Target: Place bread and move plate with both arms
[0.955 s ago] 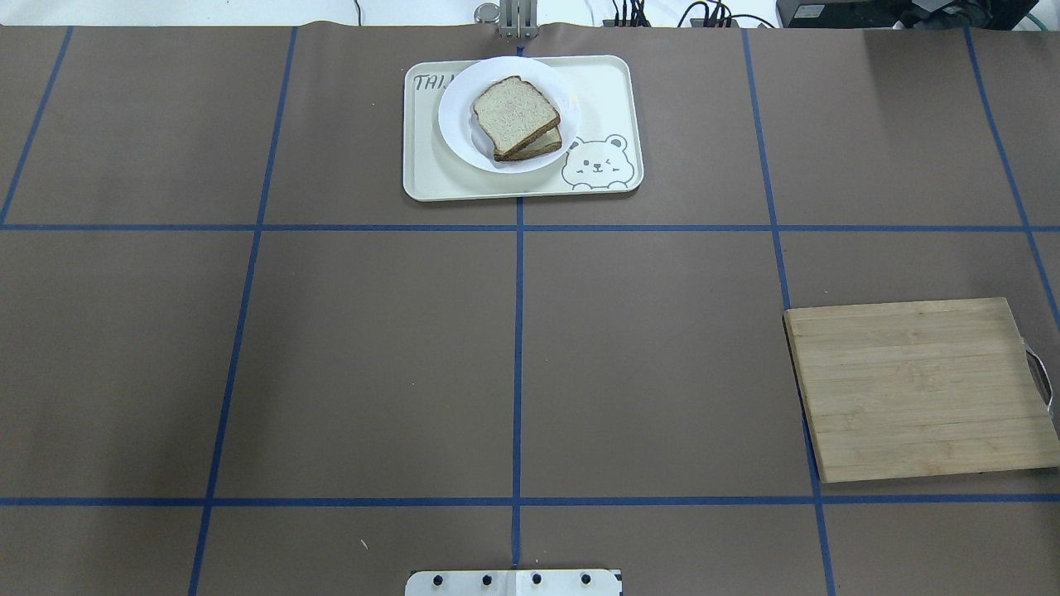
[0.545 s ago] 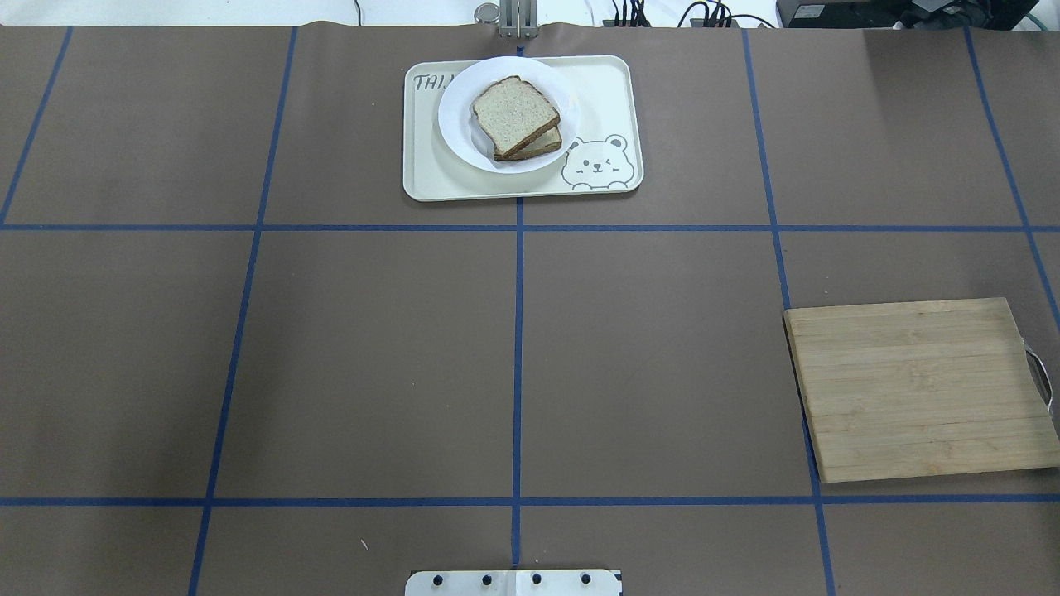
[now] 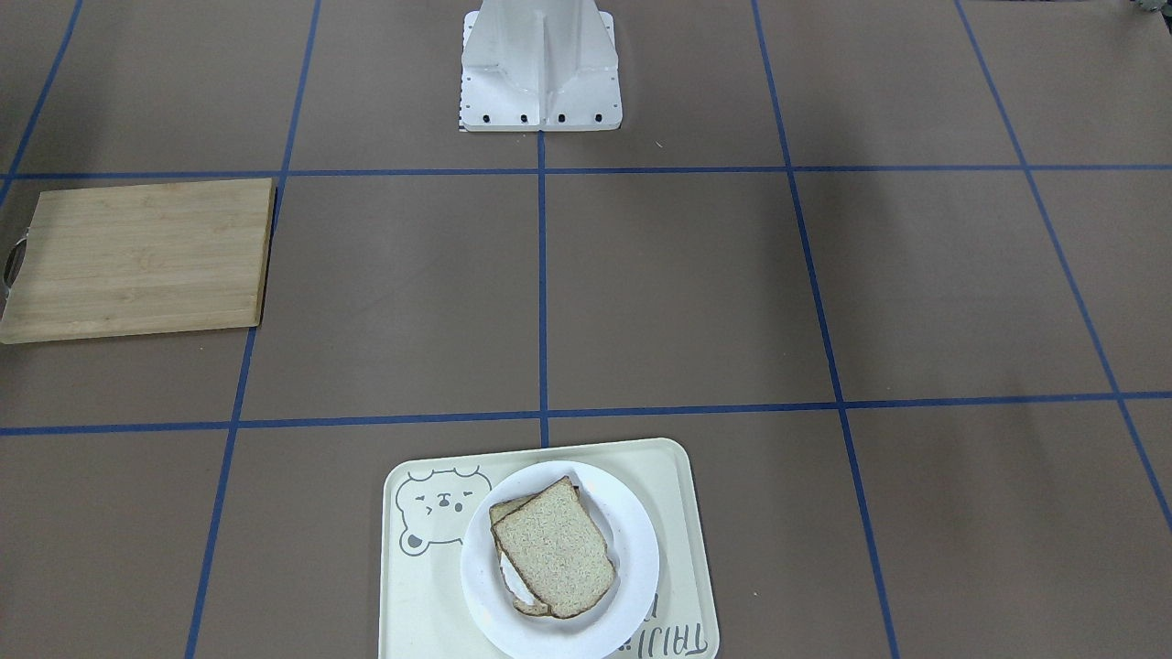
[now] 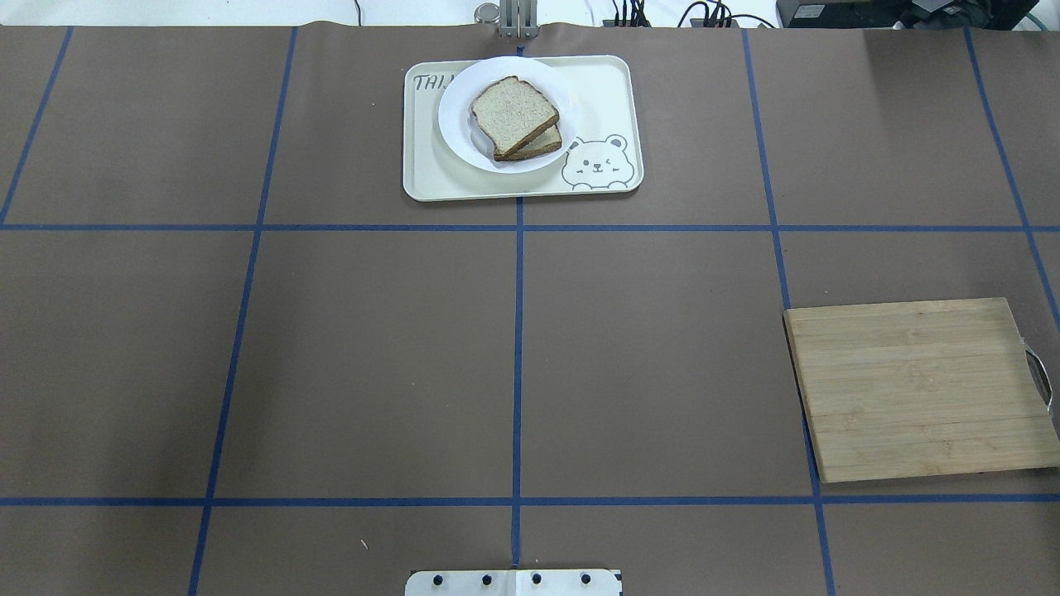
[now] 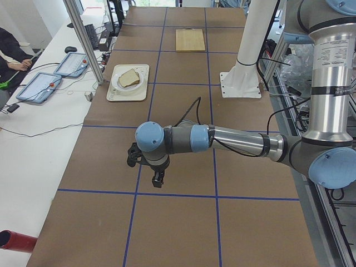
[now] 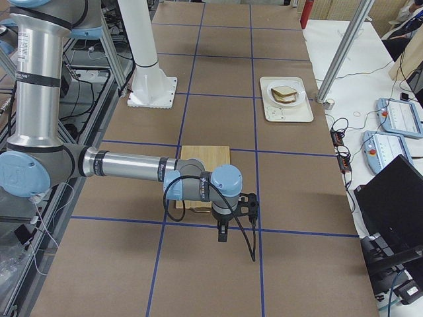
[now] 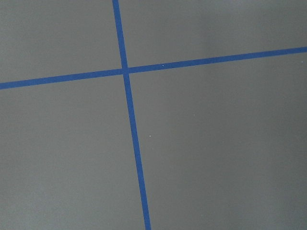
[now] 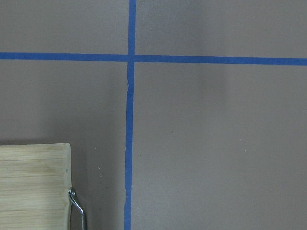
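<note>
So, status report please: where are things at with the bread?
Left gripper, right gripper: far from plate, state unclear. Bread stacked on plate, on tray. Cutting board well aside.

A flat surface (image 4: 373, 356) covered in matte brown paper carries a grid of narrow blue tape lines (image 4: 517, 331). A cream rectangular tray with a bear print (image 4: 609, 99) lies at the far edge from the robot, straddling the centre line. A pale bamboo cutting board (image 4: 919, 389) with a small metal handle (image 4: 1042, 377) on its outer side lies towards the robot's right, slightly skewed to the grid, its inner edge along a tape line. The robot's white metal base block (image 3: 540, 73) stands bolted at the near middle.
</note>
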